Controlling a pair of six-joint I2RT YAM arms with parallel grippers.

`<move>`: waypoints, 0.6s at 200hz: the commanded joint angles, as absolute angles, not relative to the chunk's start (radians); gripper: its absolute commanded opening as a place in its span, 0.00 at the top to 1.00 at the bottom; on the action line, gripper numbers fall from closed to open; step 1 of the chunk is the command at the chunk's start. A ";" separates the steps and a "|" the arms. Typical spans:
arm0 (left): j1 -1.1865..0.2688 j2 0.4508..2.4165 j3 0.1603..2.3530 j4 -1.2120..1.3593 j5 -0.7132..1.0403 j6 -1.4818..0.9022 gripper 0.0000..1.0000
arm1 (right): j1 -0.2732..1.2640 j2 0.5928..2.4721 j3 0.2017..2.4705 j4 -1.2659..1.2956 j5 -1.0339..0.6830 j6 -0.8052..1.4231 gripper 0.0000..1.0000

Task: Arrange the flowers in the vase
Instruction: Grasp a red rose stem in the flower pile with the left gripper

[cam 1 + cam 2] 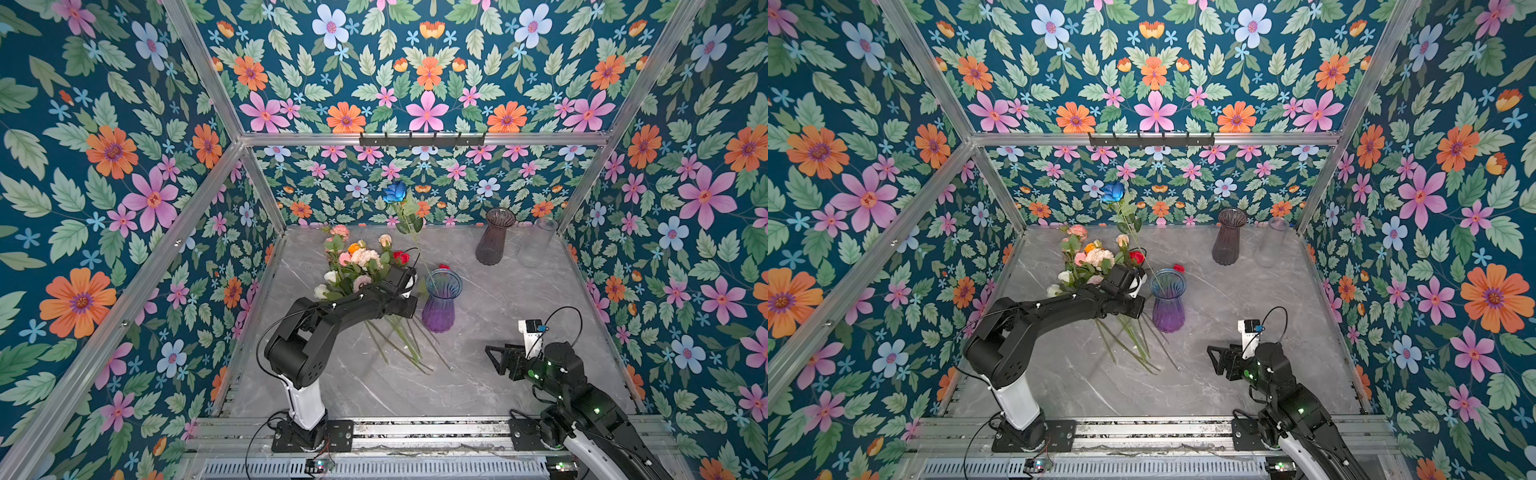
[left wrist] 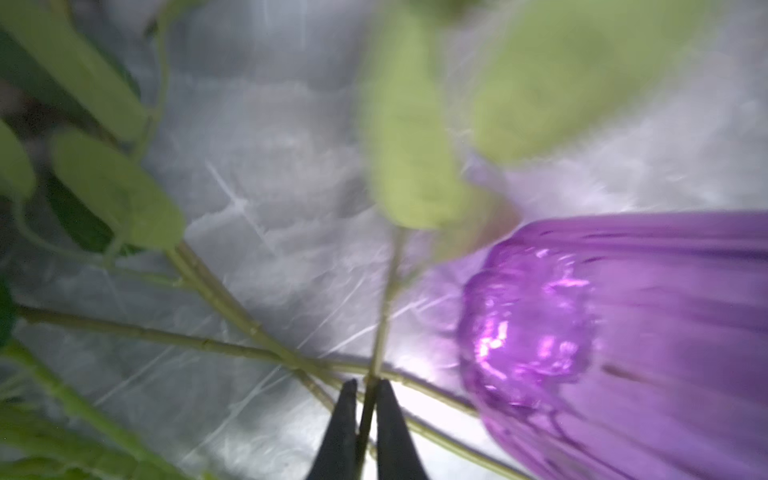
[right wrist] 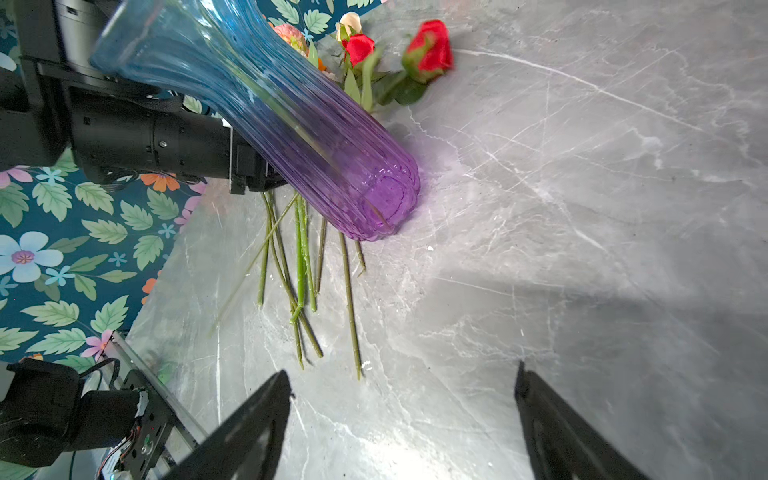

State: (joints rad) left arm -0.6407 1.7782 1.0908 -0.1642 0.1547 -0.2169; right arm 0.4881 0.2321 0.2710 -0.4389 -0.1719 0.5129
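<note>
Right gripper [image 3: 402, 370] splayed wide, left gripper [image 2: 366, 381] pinching thin green stem [image 2: 384, 316], ribbed glass vase [image 1: 440, 307] beside

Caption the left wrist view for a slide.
Left gripper shut on a green flower stem beside the purple vase, other stems crossing on the grey marble table.

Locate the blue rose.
In both top views, the blue rose stands mid-table, stem in the blue-purple vase, head leaning rearward, just right of the loose flower pile.
</note>
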 commanded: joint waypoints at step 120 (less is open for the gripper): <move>-0.356 1.056 0.727 0.189 0.087 -0.524 1.00 | 0.489 0.224 0.268 -0.433 -0.157 0.512 0.14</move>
State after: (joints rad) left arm -0.3611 1.1995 0.7635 0.0502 0.1822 -0.4488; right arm 0.4881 0.2256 0.2699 -0.4500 -0.1635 0.5129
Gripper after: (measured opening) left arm 0.057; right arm 0.858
